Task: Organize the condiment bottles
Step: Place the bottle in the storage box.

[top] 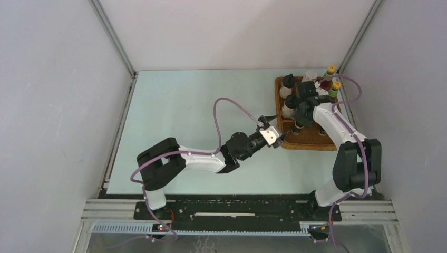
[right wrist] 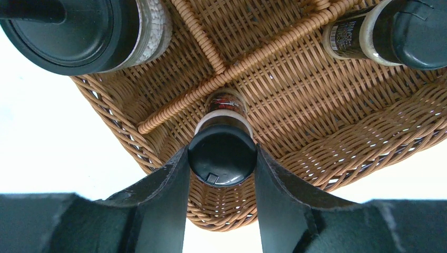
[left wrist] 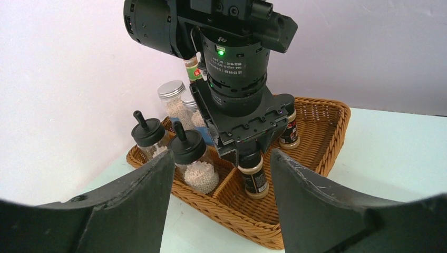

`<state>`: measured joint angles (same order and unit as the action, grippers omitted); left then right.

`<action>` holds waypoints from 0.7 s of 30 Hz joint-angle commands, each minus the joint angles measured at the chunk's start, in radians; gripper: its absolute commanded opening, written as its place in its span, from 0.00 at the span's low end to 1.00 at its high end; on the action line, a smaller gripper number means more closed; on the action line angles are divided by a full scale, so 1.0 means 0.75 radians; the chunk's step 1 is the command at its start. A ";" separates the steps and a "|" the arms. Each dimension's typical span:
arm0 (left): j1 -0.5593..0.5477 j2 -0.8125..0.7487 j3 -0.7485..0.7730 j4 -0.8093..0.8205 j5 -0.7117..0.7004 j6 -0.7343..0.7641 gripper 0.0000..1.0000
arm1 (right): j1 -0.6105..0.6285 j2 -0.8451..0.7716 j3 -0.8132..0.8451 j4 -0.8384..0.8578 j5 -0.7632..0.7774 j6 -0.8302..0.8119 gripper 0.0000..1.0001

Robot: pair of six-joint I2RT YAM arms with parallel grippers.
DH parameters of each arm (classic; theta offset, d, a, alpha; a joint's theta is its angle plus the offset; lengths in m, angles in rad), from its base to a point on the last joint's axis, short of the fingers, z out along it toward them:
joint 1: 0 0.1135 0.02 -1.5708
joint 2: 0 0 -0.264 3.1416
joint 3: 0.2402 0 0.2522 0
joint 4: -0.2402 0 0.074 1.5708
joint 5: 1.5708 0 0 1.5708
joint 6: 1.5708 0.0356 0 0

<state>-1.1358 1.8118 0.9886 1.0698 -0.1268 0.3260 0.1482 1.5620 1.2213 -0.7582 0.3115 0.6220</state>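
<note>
My right gripper (right wrist: 222,156) is shut on the black cap of a tiny dark jar (right wrist: 223,103). The jar stands upright in a near compartment of the wicker tray (right wrist: 316,105), beside a divider. From the left wrist view, this jar (left wrist: 254,178) hangs under the right gripper with its base at the tray floor. A second tiny dark jar (left wrist: 289,130) stands behind it. Two black-lidded white jars (left wrist: 193,161) (left wrist: 149,135) and two silver-lidded jars (left wrist: 173,98) fill the left compartments. Two red bottles with orange caps (top: 334,87) stand at the tray's back right. My left gripper (top: 274,134) is open and holds nothing, just off the tray's near-left corner.
The brown wicker tray (top: 316,139) sits at the table's back right, close to the right wall. My right arm (top: 337,126) reaches over it from the near side. A purple cable (top: 217,118) loops above the left arm.
</note>
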 commanded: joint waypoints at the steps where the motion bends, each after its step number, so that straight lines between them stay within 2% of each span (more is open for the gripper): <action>1: 0.009 -0.077 -0.029 0.086 0.003 -0.034 0.72 | 0.016 0.011 0.052 0.014 0.048 -0.017 0.00; 8: 0.015 -0.082 -0.041 0.103 0.005 -0.042 0.75 | 0.032 0.035 0.052 0.002 0.059 -0.009 0.00; 13: 0.021 -0.086 -0.049 0.102 0.015 -0.046 0.81 | 0.038 0.038 0.054 -0.001 0.061 -0.011 0.00; 18: 0.021 -0.083 -0.049 0.103 0.018 -0.048 0.83 | 0.040 0.040 0.059 -0.009 0.056 -0.011 0.15; 21: 0.021 -0.082 -0.049 0.100 0.018 -0.051 0.85 | 0.040 0.045 0.065 -0.015 0.048 -0.015 0.27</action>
<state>-1.1252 1.8008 0.9775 1.0916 -0.1204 0.3038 0.1719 1.5852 1.2320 -0.7609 0.3382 0.6220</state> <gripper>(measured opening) 0.841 0.514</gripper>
